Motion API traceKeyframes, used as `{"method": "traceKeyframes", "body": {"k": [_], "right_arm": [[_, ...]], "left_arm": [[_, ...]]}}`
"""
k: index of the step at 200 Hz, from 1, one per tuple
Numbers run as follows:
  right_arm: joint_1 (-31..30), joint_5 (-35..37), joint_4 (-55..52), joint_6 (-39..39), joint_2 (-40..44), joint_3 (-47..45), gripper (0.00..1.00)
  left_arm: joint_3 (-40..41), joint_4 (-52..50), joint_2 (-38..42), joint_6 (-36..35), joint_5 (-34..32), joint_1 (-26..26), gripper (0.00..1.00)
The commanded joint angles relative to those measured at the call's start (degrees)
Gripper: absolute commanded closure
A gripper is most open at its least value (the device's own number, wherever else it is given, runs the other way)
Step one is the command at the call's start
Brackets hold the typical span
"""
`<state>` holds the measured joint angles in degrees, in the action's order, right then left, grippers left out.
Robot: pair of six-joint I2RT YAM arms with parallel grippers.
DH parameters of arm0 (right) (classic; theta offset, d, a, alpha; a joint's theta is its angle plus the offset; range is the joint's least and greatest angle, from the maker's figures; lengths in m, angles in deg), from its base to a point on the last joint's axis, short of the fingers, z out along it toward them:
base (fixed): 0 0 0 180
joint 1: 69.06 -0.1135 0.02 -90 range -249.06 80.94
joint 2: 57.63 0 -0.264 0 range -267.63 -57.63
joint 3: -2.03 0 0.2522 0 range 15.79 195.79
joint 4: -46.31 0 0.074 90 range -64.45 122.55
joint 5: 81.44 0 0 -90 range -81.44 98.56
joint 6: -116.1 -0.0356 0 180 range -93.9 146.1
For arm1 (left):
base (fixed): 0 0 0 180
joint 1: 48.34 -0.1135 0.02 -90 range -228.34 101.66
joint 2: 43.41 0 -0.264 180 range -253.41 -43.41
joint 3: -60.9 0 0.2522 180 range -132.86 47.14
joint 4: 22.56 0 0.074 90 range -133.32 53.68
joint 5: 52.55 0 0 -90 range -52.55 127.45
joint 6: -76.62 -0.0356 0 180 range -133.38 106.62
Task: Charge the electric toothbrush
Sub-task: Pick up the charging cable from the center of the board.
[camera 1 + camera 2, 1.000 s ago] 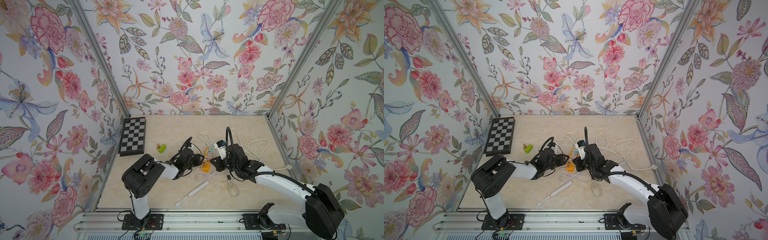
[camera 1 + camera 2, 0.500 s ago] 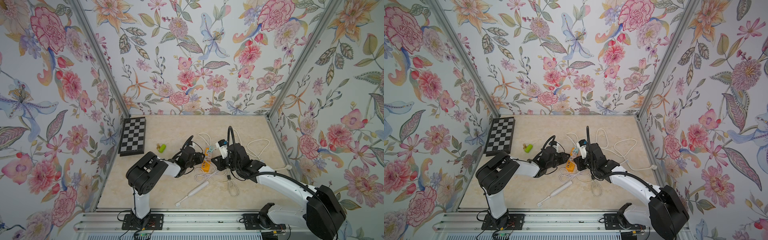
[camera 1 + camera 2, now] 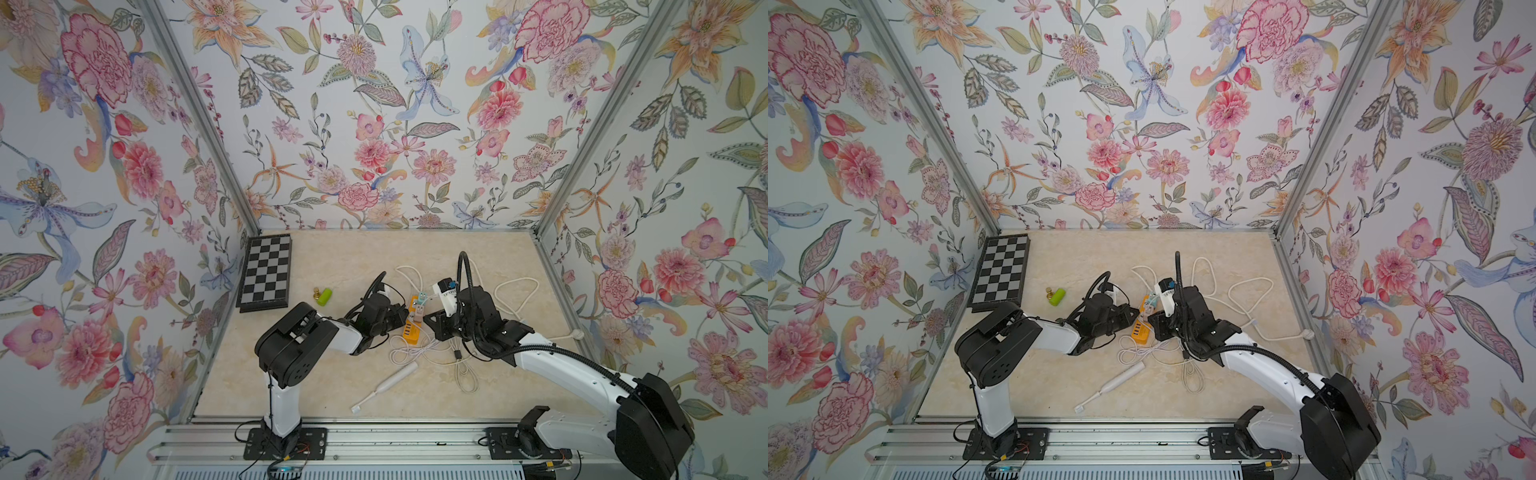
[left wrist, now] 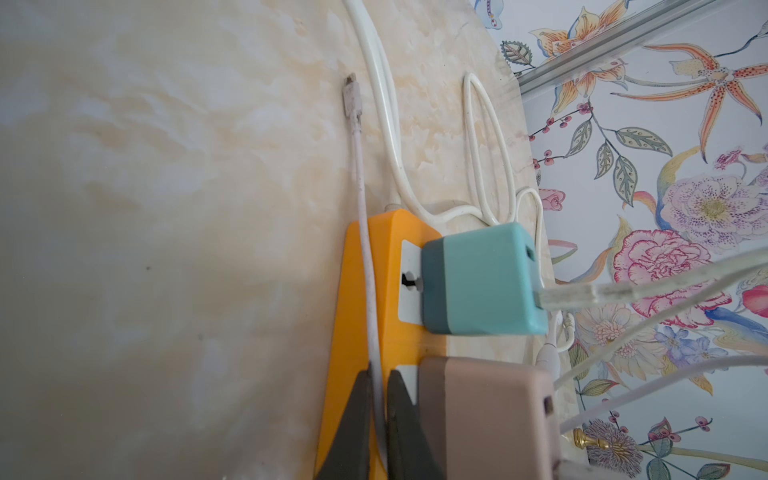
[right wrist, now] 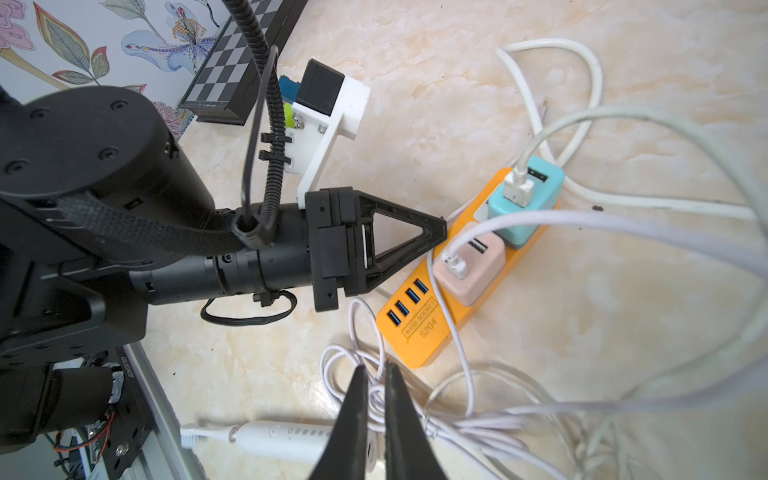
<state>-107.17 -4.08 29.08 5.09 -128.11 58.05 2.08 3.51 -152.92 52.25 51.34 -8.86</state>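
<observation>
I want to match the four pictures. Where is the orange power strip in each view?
In a top view: orange power strip at centre, beyond the electric toothbrush.
In a top view: same spot.
Left wrist: it lies under the white cable.
Right wrist: it shows its blue USB ports.
Shared landmark: teal charger plugged into it.

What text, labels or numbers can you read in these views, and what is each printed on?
"S204": on the orange power strip, near its blue USB ports, in the right wrist view.
"4USB SOCKET": same strip, boxed line next to it; small, so this is my best reading.
White camera mount on the right arm: dark printing, too small to read.
Electric toothbrush: only dots and a round symbol, no words.
</observation>
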Motion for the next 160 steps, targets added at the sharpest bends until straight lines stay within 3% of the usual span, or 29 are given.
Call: {"method": "traceKeyframes", "body": {"k": [1,55,95,113,148,160], "right_arm": [[0.31,0.19,-0.81,-0.42,1.48,-0.6,0.88],[0.4,0.44,-0.91,-0.36,2.08,-0.55,0.89],[0.4,0.52,-1.06,-0.38,2.9,-0.38,0.88],[0.44,0.52,-1.52,-0.94,3.44,0.08,0.86],[0.58,-0.25,-2.75,-5.75,4.19,2.19,0.79],[0.58,-0.27,-3.38,-9.0,4.09,3.53,0.72]], "left_arm": [[-0.63,1.22,-0.69,1.48,0.79,-0.46,0.88],[-4.08,-6.3,-0.74,-2.62,-1.67,0.32,0.88],[-4.89,-6.81,-0.01,-3.05,-2.08,0.4,1.0],[-4.62,-7.2,1.93,-3.63,-3.33,0.42,1.0],[-0.83,-2.82,7.93,-5.33,-6.76,0.46,1.0],[2.02,1.6,9.89,-5.24,-7.11,0.55,1.0]]}}
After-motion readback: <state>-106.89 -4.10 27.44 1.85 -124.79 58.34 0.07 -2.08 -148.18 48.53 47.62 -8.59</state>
